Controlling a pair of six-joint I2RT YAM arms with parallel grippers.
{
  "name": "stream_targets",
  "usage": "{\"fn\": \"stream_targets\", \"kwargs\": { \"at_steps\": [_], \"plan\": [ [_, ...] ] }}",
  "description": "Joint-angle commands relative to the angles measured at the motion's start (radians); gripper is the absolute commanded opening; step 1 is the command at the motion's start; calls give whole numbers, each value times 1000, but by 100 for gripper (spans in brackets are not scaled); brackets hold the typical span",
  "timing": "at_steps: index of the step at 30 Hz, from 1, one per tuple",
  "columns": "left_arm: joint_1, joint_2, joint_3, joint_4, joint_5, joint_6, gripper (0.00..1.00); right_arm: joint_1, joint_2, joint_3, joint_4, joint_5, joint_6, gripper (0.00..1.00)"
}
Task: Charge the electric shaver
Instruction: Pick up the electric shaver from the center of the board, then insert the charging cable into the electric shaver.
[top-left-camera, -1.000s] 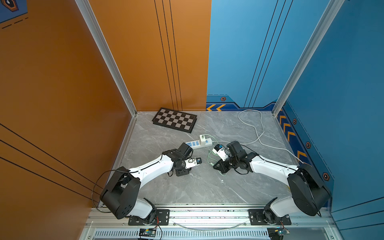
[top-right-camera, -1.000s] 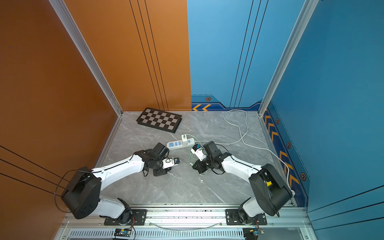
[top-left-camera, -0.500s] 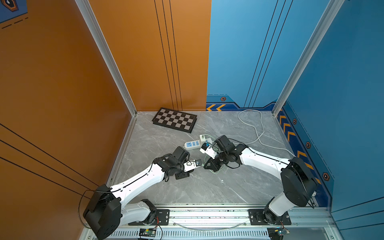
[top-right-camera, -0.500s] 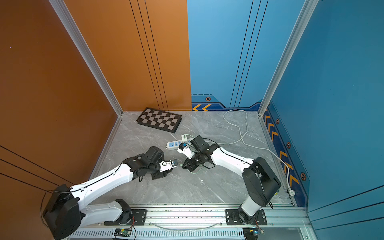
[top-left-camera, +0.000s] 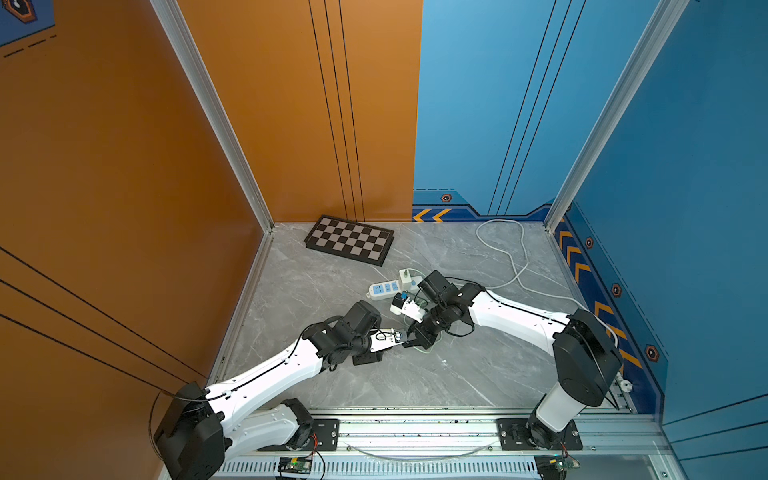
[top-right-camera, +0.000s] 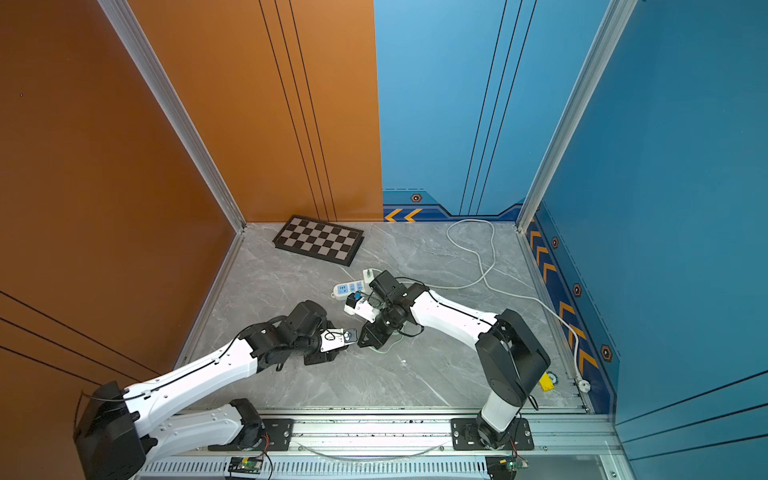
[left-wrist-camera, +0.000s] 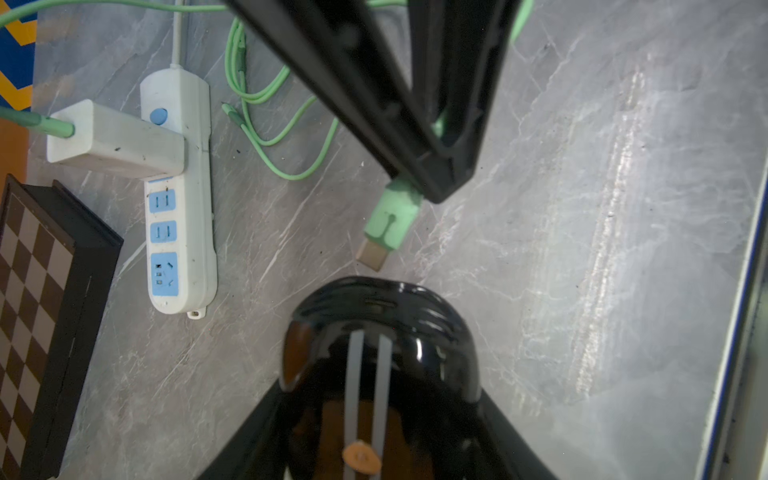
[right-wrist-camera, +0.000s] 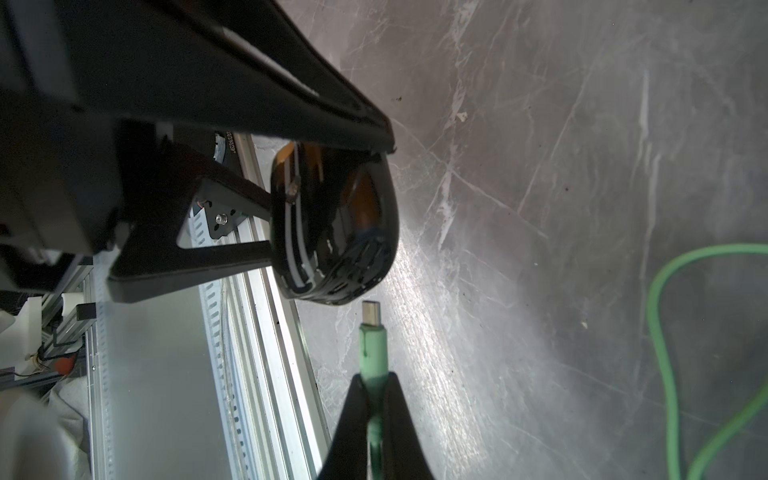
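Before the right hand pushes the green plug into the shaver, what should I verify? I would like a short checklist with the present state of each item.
1. Grip of left hand on electric shaver: ok.
2. Grip of right hand on green plug: ok.
3. The charging port faces the plug, nothing between: ok.
4. Plug tip in line with port: cannot tell; close, but it looks slightly angled.
5. The white charger block sits in the power strip: ok.
6. The green cable is slack: ok.
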Motion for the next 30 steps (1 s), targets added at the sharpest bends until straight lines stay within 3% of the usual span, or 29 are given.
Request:
{"fn": "stream_targets", "kwargs": {
  "at_steps": [1, 30],
  "plan": [
    [-17, -16, -17, -10, -35, 18, 0, 0, 8, 32, -69, -18, -39, 0],
    [-30, -19, 1, -9, -41, 25, 0, 38, 82, 107, -84, -47, -59, 0]
  ]
}}
